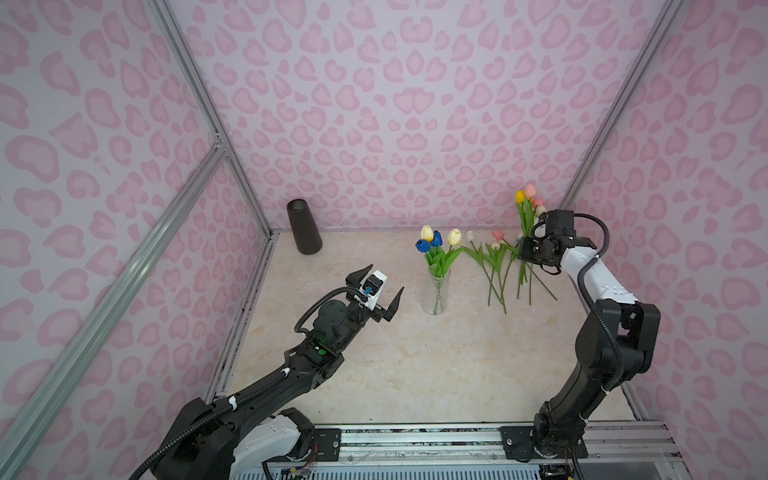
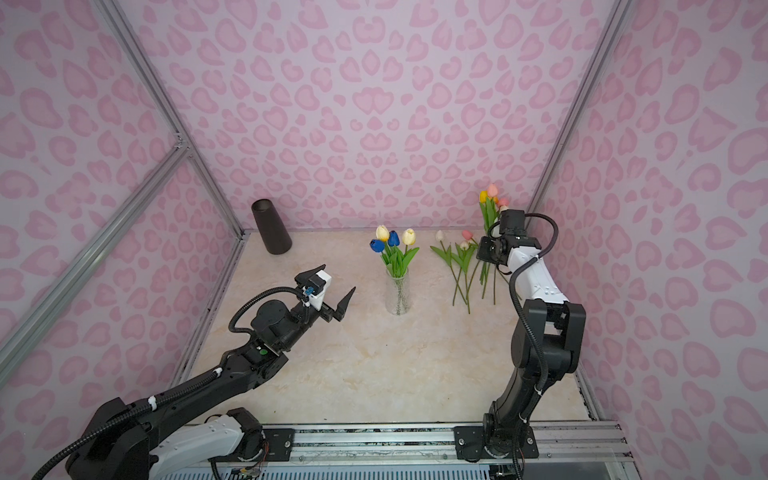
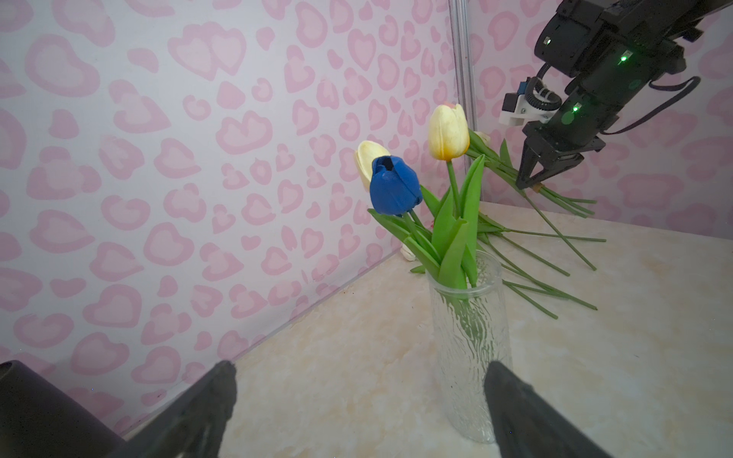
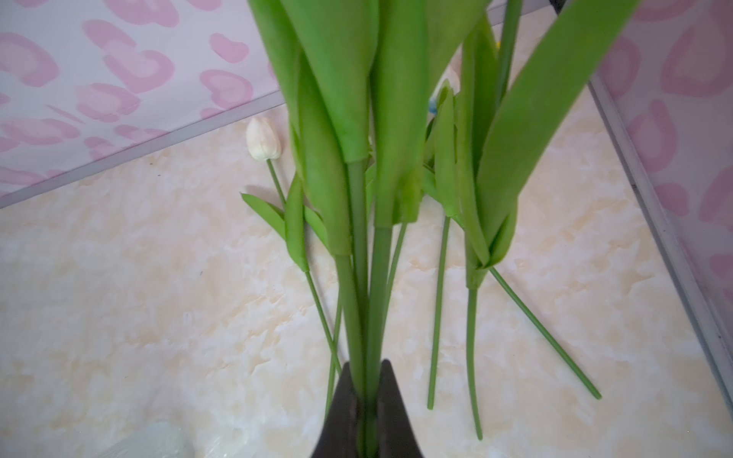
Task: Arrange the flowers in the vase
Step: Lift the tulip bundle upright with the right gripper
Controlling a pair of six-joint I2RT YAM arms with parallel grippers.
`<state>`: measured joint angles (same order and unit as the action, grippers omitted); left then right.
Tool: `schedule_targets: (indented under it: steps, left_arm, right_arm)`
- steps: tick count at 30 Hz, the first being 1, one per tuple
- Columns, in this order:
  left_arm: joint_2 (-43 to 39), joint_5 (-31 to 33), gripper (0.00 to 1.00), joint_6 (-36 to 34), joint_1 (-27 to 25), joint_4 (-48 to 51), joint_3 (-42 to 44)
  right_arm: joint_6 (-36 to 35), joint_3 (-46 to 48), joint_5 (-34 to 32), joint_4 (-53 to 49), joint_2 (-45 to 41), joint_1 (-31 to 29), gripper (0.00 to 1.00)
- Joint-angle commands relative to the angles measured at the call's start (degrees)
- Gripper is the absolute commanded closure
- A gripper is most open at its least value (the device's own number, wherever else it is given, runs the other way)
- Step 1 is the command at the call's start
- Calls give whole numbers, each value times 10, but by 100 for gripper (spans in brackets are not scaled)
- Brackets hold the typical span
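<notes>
- right gripper (image 4: 367,370): jaws pinched tight on the lower stems of the held bunch (image 1: 527,220), several tulips at once. Yellow and pink heads are up top. It sits well right of the glass vase (image 1: 435,295), close to the back wall (image 1: 415,124).
- left gripper (image 1: 387,277): jaws spread wide with nothing between them, hovering just left of the glass vase and pointed at it.
- Step in hand, my read: carry the bunch over and drop its stems into the glass vase.
- To do it well:
  - lift until the stem ends clear the rim
  - swing the bunch over the mouth and bring the stems near upright
  - lower ends-first into a gap among the leaves
  - let go only once the ends are well inside
- Risk: the stems fan out below the pinch, so one could catch the rim. The vase is tall and narrow and a side push may tip it; the free left gripper could steady it.
- glass vase: upright on the table (image 1: 415,365), holding four tulips (image 1: 436,239), two blue and two cream-yellow. Their stems show through the glass.
- loose tulips (image 1: 494,266): flat on the table between the glass vase and the held bunch, white and pink heads toward the back wall.
- dark cone pot (image 1: 304,226): far left of the glass vase by the wall, upright, with nothing sticking out of it.
</notes>
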<state>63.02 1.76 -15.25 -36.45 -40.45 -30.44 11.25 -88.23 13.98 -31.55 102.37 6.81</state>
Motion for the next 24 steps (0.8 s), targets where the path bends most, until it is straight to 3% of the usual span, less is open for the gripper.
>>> schedule_targets:
  steps: [1, 4, 11, 15, 17, 19, 21, 24]
  left_arm:
    - [-4, 1, 2, 2, 0, -17, 0]
    - [-5, -4, 2, 4, 0, -17, -1]
    - [-13, -2, 2, 5, 0, -11, 2]
    - [-14, -4, 2, 2, 1, -10, 2]
    - [-12, -2, 2, 2, 0, -10, 0]
    - [-9, -2, 2, 2, 0, -15, -1]
    - [-6, -3, 2, 2, 0, -14, -6]
    - [-4, -5, 2, 3, 0, -17, -11]
  right_arm:
    - [-23, 2, 76, 16, -11, 1, 100]
    - [27, 3, 179, 45, -6, 20, 100]
    - [122, 13, 300, 128, -14, 39, 100]
    - [280, 83, 412, 321, -28, 67, 100]
    - [277, 81, 400, 315, -36, 70, 100]
    - [187, 53, 338, 215, -52, 61, 100]
    - [144, 47, 305, 183, -75, 48, 100]
    - [132, 82, 280, 241, -129, 23, 100]
